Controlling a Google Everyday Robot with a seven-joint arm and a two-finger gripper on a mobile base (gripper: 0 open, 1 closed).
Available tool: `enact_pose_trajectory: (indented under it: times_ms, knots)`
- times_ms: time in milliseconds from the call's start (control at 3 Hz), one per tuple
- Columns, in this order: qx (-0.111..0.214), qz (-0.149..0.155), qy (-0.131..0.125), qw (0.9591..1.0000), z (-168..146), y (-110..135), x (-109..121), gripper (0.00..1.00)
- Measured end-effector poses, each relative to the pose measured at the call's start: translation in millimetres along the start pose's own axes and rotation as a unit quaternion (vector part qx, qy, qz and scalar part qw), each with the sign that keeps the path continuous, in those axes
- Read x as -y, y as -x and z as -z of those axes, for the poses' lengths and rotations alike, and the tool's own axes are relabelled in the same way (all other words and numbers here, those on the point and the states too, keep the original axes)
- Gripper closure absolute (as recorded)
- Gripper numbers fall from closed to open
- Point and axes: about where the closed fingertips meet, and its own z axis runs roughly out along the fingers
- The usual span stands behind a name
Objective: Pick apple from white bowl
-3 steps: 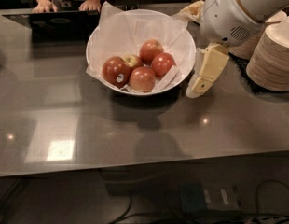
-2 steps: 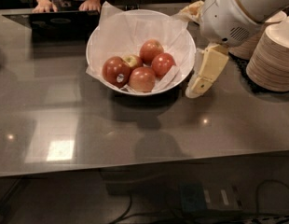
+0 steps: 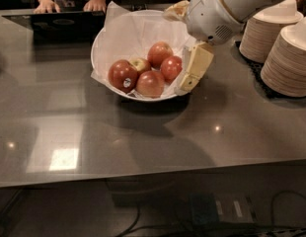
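Currently, no grasp is made: the apple (image 3: 123,75) lies in the white bowl (image 3: 100,39); your hand (image 3: 195,67) hangs at the bowl's right rim, fully open.

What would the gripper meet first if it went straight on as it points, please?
The gripper, pointing down at the bowl's right edge, would likely meet that rim, or the counter beside it; depth unclear.

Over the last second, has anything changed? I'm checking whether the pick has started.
The gripper moved left, from beside the white bowl to its right rim, closer to the fruit. It has taken hold of nothing. The apple, the other apples and the bowl stayed where they were.
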Motion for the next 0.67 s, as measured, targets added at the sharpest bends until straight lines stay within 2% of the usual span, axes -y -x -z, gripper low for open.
enact_pose_trajectory:
  times_ms: [333, 667]
  knots:
    - [0.028, 0.015, 0.019, 0.9993, -24.2, 12.2, 12.6, 0.0]
    - [0.036, 0.037, 0.026, 0.9983, -40.3, 22.8, 21.0, 0.03]
